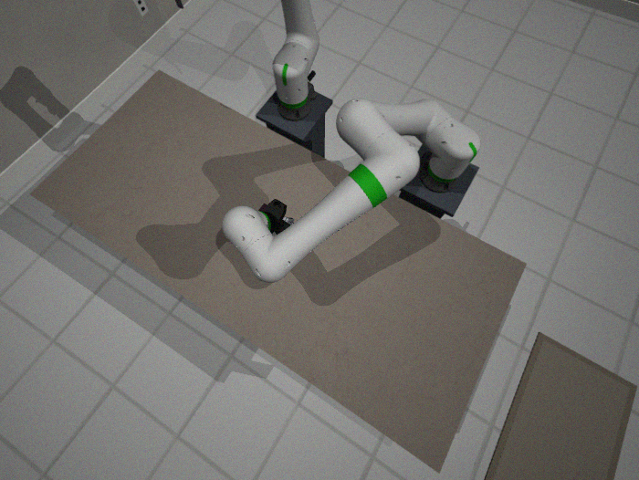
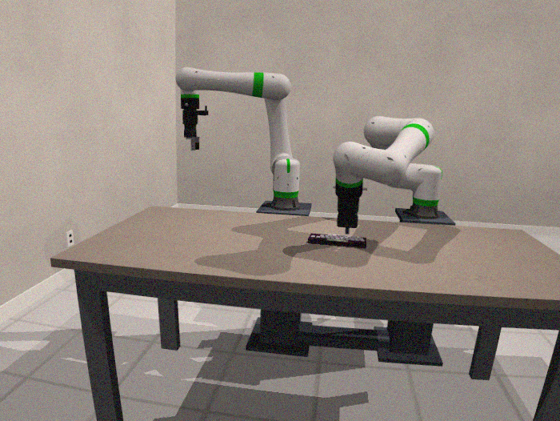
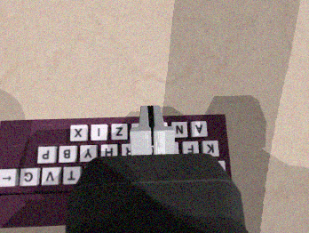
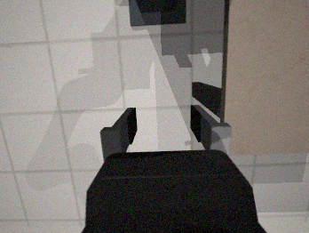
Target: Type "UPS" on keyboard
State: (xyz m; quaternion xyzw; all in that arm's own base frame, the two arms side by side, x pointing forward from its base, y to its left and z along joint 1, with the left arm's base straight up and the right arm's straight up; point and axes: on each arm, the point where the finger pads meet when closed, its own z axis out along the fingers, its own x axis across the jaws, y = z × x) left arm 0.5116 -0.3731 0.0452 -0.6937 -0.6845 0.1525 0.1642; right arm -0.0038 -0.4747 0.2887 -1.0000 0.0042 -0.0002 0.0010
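The purple keyboard [image 2: 361, 243] [image 3: 27, 133] lies on the table; its letters appear upside down in the left wrist view. The left gripper [image 1: 288, 221] [image 2: 347, 231] [image 3: 151, 108] is shut and empty, pointing down just above the keyboard's back part. Its fingers cover the top row between the Z key [image 3: 119, 132] and the N key [image 3: 179, 129], hiding J and S. The P key [image 3: 46, 155] and left-arrow key [image 3: 7, 178] show at left. The display is hidden by the gripper body in the left wrist view and unreadable in the exterior view. The right gripper [image 2: 194, 143] [image 4: 163, 124] is open and empty, held high.
The keyboard stands on the brown table [image 1: 387, 350] [image 2: 158, 226]. The left arm [image 1: 319, 216] stretches over the table and hides most of the keyboard in the top view. The right arm [image 2: 226, 82] is raised well away, its gripper over the floor beyond the table edge.
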